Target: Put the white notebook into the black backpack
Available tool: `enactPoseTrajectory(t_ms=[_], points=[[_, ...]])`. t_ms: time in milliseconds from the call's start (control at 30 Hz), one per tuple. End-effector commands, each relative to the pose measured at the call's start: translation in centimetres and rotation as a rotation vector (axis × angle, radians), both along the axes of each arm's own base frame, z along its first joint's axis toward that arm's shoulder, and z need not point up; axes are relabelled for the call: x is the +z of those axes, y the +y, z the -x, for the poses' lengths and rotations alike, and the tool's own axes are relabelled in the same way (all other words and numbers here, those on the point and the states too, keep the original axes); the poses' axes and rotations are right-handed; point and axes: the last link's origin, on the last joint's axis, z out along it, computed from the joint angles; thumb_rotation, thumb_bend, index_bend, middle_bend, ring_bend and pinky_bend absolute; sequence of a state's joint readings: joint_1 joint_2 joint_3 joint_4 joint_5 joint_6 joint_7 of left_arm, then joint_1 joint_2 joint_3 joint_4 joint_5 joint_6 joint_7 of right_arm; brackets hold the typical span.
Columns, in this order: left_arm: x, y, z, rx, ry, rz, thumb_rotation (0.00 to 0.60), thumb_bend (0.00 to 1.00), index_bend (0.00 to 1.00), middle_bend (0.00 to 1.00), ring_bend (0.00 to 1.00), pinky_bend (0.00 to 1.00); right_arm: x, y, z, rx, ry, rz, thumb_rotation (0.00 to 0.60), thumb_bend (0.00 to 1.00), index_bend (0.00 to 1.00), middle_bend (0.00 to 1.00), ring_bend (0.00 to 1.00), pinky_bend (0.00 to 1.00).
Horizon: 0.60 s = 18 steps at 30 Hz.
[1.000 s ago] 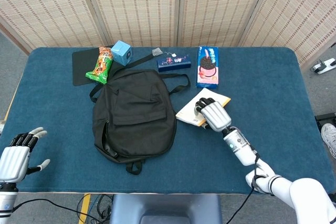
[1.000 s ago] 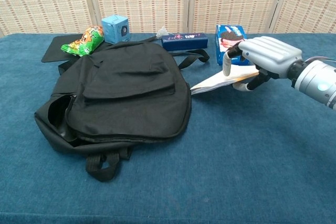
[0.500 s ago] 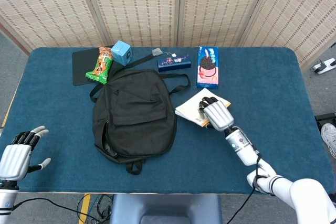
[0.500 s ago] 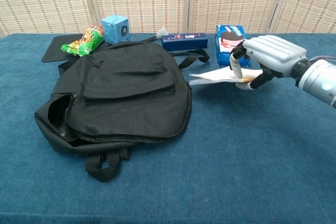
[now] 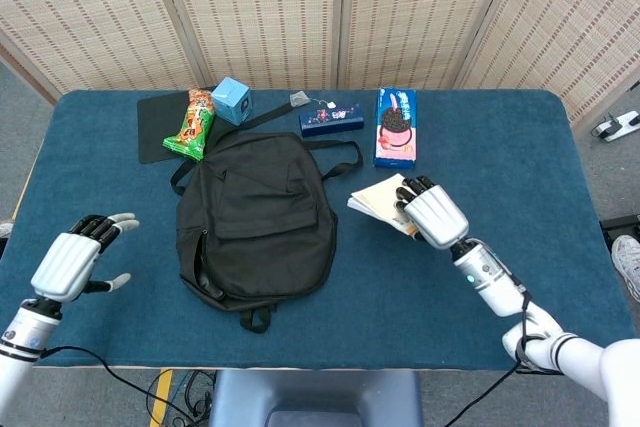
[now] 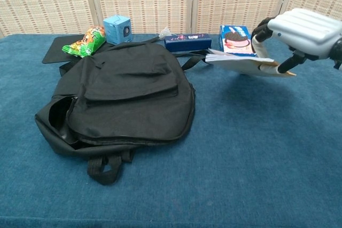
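The black backpack point(image 5: 255, 222) point(image 6: 125, 94) lies flat on the blue table, its opening at the near left side. My right hand point(image 5: 434, 212) point(image 6: 302, 30) grips the white notebook point(image 5: 377, 199) point(image 6: 243, 62) by one edge and holds it above the table, to the right of the backpack. The notebook juts out leftward toward the bag. My left hand point(image 5: 75, 262) hovers over the table's left front with fingers apart and nothing in it; the chest view does not show it.
Along the far edge sit a green snack bag point(image 5: 193, 124), a light blue box point(image 5: 232, 99), a dark blue box point(image 5: 331, 119) and a cookie box point(image 5: 395, 127). A black flat pad point(image 5: 155, 130) lies at the back left.
My right hand has lifted the notebook off the table and raised it up and to the right. My left hand has moved up and inward toward the backpack.
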State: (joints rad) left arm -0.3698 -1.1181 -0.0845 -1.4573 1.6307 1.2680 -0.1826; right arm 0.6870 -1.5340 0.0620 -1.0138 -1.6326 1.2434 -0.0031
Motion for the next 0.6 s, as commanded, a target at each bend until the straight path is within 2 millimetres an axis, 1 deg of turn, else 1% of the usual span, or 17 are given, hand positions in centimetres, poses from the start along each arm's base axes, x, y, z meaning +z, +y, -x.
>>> enactPoseTrajectory(t_ms=[33, 200, 333, 367, 467, 600], points=[[-0.4, 2.3, -2.0, -0.085, 0.004, 0.081, 0.6, 0.12, 0.28, 0.23, 0.26, 0.2, 3.6, 0.5, -1.1, 0.075, 0.06, 0.067, 0.6, 0.41, 0.65, 0.43, 0.27, 0.3], [-1.8, 4.0, -4.5, -0.182, 0.017, 0.187, 0.6, 0.12, 0.29, 0.25, 0.27, 0.21, 7.8, 1.4, -2.1, 0.111, 0.102, 0.134, 0.6, 0.41, 0.65, 0.43, 0.27, 0.3], [-3.5, 5.1, -5.7, -0.212, 0.028, 0.281, 0.6, 0.12, 0.3, 0.25, 0.27, 0.21, 10.5, 2.3, -2.5, 0.122, 0.13, 0.183, 0.6, 0.41, 0.65, 0.43, 0.28, 0.3], [-4.3, 5.4, -6.0, -0.224, 0.045, 0.307, 0.6, 0.12, 0.3, 0.25, 0.27, 0.21, 11.1, 2.6, -2.5, 0.12, 0.136, 0.197, 0.6, 0.41, 0.65, 0.43, 0.28, 0.3], [-5.6, 5.9, -6.4, -0.238, 0.068, 0.341, 0.6, 0.12, 0.3, 0.25, 0.27, 0.21, 12.2, 3.1, -2.4, 0.105, 0.151, 0.216, 0.6, 0.41, 0.65, 0.43, 0.28, 0.3], [-7.6, 6.6, -6.8, -0.224, 0.114, 0.386, 0.6, 0.12, 0.28, 0.25, 0.27, 0.22, 12.8, 3.6, -1.8, 0.073, 0.161, 0.223, 0.6, 0.41, 0.65, 0.44, 0.28, 0.3]])
